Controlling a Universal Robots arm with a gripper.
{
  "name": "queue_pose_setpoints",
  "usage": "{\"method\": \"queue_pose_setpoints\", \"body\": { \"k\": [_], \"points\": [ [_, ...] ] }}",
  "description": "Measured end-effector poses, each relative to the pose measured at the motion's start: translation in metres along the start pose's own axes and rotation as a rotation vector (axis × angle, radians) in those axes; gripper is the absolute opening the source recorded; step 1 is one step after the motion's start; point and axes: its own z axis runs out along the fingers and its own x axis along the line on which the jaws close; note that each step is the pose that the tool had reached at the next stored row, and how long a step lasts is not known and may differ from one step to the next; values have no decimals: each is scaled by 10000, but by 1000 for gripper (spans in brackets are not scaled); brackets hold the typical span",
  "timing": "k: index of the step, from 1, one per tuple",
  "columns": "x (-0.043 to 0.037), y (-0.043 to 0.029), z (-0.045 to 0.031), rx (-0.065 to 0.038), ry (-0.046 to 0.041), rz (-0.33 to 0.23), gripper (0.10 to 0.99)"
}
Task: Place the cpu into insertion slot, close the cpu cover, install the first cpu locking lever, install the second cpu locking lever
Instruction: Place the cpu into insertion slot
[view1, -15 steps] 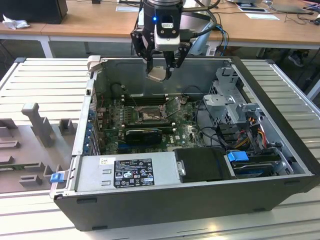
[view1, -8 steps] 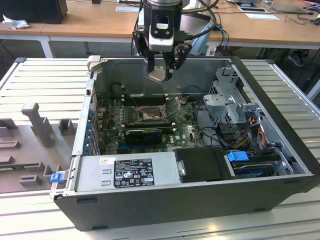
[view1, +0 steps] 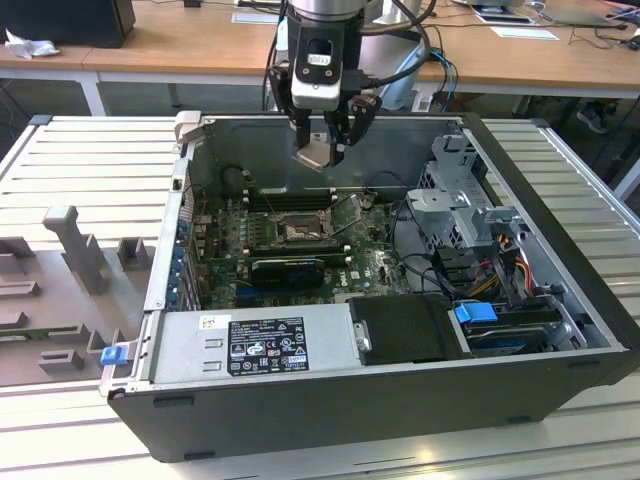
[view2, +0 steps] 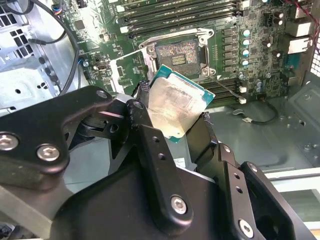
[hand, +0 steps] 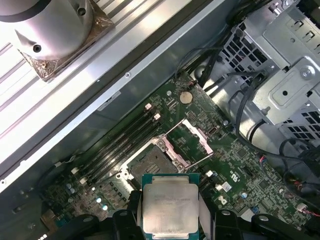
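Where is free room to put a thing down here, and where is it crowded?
Free: slatted table at the exterior view's right of the case. Crowded: cables by the drive cage; the end effector holds the cpu.

End effector (view1: 323, 146) clamps cpu (view1: 312, 152) — in air, apart from insertion slot (view1: 300, 229).

"What is carrying everything here?"

"A pale ribbed metal table (view1: 90, 150) is bearing it all. An open dark computer case (view1: 400, 400) is lying on its side across the middle of it."

"Is anything else sitting on the table?"

"A grey moulded holder (view1: 80, 255) is lying flat toward the exterior view's left, just beside the case."

"And behind?"

"A wooden desk (view1: 180, 45) is standing beyond the table, carrying a black box (view1: 70, 20), a crumpled white scrap (view1: 28, 45) and some papers (view1: 525, 32)."
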Motion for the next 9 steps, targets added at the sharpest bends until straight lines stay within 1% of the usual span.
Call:
{"method": "queue_pose_setpoints", "body": {
  "k": [9],
  "points": [
    [-1, -3, 36, -1, -5, 62, 541]
  ]
}}
